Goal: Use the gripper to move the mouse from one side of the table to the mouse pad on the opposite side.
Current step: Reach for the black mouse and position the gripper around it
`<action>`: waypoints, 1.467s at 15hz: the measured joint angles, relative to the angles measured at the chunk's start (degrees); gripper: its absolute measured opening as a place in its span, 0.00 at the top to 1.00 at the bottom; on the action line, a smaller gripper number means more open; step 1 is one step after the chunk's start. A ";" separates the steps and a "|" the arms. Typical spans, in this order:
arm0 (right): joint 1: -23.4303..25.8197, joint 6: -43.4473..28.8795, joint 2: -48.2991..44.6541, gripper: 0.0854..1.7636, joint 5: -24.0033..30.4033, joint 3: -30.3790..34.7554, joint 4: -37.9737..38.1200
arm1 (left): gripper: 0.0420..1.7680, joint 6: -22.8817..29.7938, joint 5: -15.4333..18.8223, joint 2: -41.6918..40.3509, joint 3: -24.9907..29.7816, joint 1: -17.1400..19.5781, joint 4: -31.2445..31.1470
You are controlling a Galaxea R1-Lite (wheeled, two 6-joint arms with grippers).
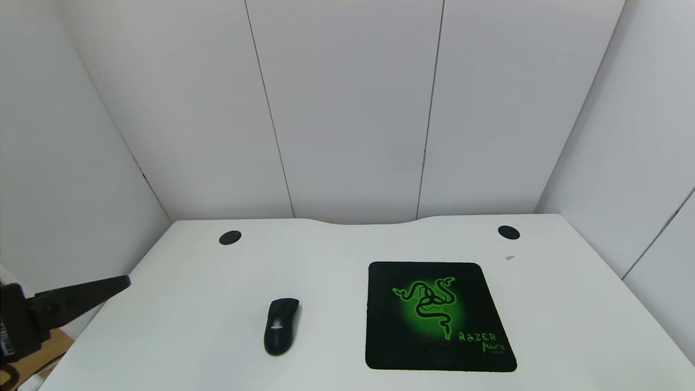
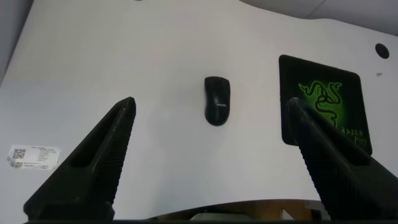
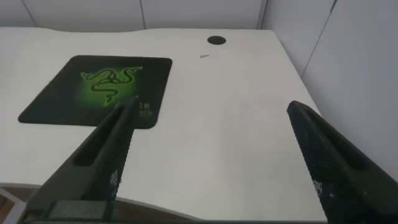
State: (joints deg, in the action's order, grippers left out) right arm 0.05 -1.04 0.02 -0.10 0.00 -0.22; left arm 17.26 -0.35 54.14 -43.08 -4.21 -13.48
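Left claw (image 2: 208, 109) hovers at the table's (image 1: 179, 304) left edge, fingers spread wide, empty. The mouse (image 1: 281, 326) sits left of centre, just beside the mouse pad (image 1: 437, 317). Right claw (image 3: 211, 118), spread too, hovers at the table's front.

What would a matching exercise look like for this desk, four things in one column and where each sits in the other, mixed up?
Things:
1. mouse
2. mouse pad
3. left gripper
4. cable hole

Places:
A. far right corner of the table
B. off the table's left edge, jaws open
C. bare table, left of the pad
D. right half of the table

Pairs: 1-C, 2-D, 3-B, 4-A
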 joint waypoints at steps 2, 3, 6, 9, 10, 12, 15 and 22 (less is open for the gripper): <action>0.02 -0.02 0.00 0.03 0.00 0.00 0.00 | 0.03 2.35 -0.29 3.99 -1.38 -1.94 -0.69; 0.00 -0.02 0.00 0.03 0.00 0.00 0.00 | 0.03 3.32 -0.40 5.78 -2.17 -2.82 -1.40; -0.02 -0.02 0.00 0.03 0.00 0.00 0.00 | 0.03 7.83 -1.12 11.46 -6.12 -5.63 -5.47; 0.02 0.00 0.00 0.03 0.00 0.00 -0.02 | 0.03 11.36 -4.38 17.66 -10.17 -9.00 -8.63; -0.02 0.00 0.00 0.03 0.00 0.00 -0.02 | 0.03 11.74 -4.75 19.50 -11.30 -10.09 -9.84; -0.02 0.00 0.00 0.03 0.00 0.00 -0.02 | 0.03 11.93 -4.89 23.15 -13.67 -11.62 -12.79; 0.00 0.00 0.00 0.03 0.00 0.00 0.00 | 0.03 12.13 -4.86 28.29 -15.87 -13.37 -14.10; -0.02 0.00 0.00 0.03 0.02 0.00 0.00 | 0.03 12.54 -5.06 39.19 -17.82 -15.93 -14.13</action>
State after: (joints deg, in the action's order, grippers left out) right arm 0.02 -1.04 0.02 -0.07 0.00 -0.22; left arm 29.81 -5.41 93.33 -60.90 -20.14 -27.61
